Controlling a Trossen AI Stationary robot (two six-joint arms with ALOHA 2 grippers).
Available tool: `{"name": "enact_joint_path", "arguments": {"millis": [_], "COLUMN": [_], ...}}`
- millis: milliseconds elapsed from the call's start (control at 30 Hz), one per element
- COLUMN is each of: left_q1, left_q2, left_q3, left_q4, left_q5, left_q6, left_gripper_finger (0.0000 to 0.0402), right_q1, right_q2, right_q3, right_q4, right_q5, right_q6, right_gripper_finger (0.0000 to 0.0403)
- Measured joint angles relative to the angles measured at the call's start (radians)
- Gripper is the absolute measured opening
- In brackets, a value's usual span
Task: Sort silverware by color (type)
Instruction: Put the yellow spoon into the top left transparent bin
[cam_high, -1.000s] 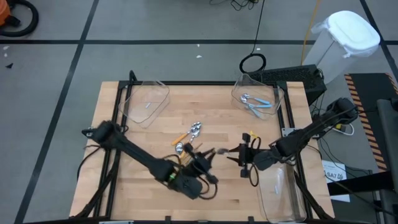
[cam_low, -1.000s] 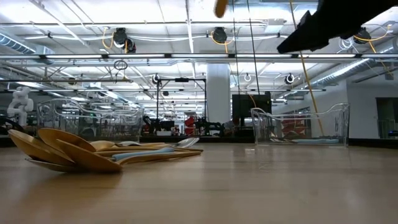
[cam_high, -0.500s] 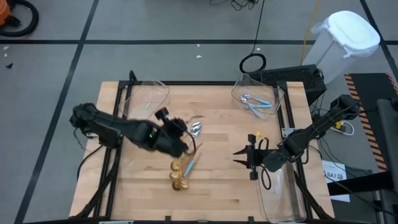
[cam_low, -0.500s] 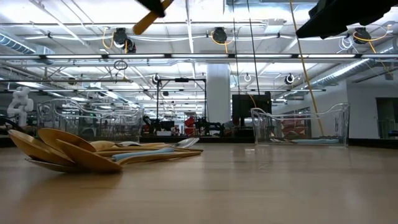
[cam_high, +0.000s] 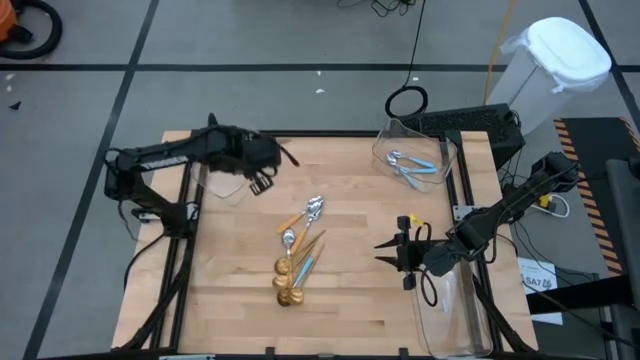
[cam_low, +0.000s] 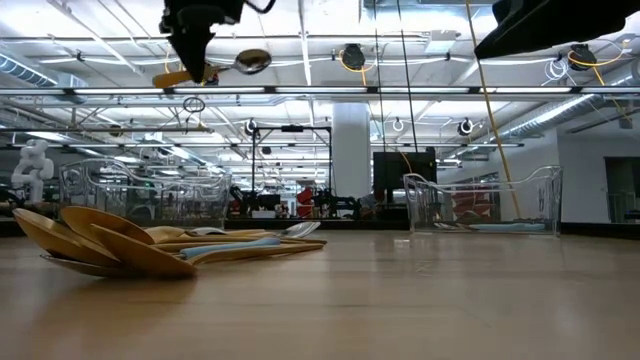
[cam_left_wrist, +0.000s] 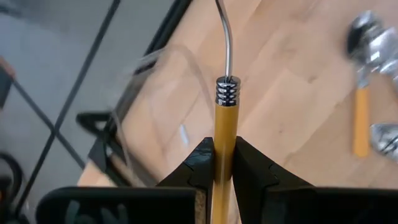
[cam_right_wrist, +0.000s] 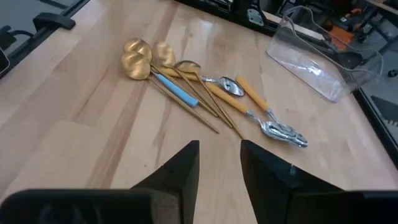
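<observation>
a pale wooden table (cam_high: 350, 310) with a black frame stands on a grey floor (cam_high: 90, 100) crossed by dark tape lines. beyond the table's far right corner stands a white bin (cam_high: 555, 70) with a white lid, and a black cable loop (cam_high: 406, 101) lies on the floor just behind the table's far edge. seen level across the table, the room behind is a wide hall with white ceiling beams (cam_low: 330, 92), hanging lamps (cam_low: 352, 56) and a white pillar (cam_low: 351, 150).

Three clear bins (cam_high: 236, 160), two pincers (cam_high: 268, 180).
</observation>
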Motion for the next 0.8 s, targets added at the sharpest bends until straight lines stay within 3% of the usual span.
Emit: {"name": "enact_joint_path", "arguments": {"millis": [333,800], "left_q1": [0.179,0.336], "left_q2": [-0.006,-0.005], "left_q3": [-0.089,-0.308], "left_q4": [-0.011,0.047], "left_q5": [0.148,0.150], "left_q6": [0.122,0.138], "left_gripper_finger": [0.0043,0.0044], "right_q1": [0.000,0.000], "right_q2": [0.000,0.000], "right_q3": [0.000,0.000], "right_q4": [-0.048,-0.062], "right_q5": [0.000,0.000], "right_q6": [-0.013,-0.066], "right_gripper_finger": [0.0114,0.0114]}}
